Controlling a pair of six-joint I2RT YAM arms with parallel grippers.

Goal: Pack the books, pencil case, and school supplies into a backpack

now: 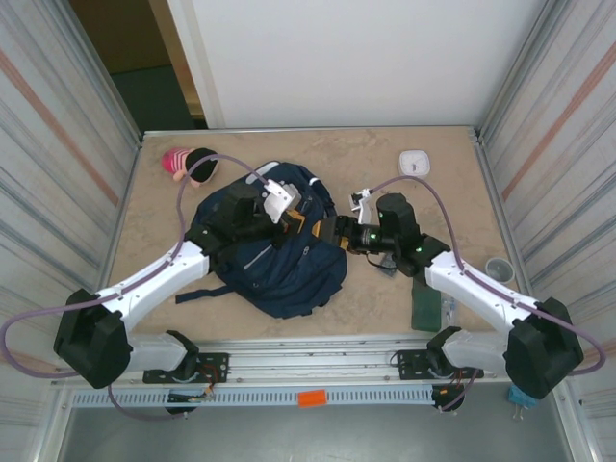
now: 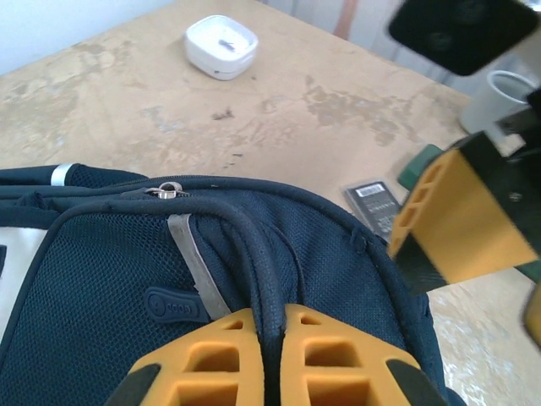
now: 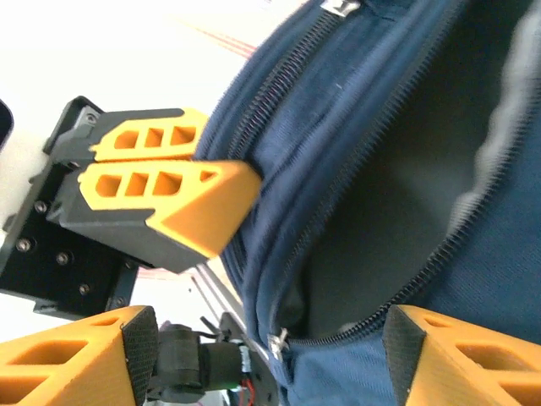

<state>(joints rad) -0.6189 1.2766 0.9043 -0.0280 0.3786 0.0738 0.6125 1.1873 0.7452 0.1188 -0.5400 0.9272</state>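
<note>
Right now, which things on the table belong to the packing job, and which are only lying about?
Job: navy-blue backpack, its edge pinched by the left gripper; dark green book; dark grey calculator-like slab.
Lying about: white square device; grey cup; pink-and-black soft item, unless that is the pencil case.

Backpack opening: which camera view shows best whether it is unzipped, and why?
Right wrist view: the backpack opening gapes between its zipper rows, dark lining exposed. The top external view shows the backpack from above, arms over its mouth. The left wrist view shows its top, the left gripper pinching a loop.
</note>
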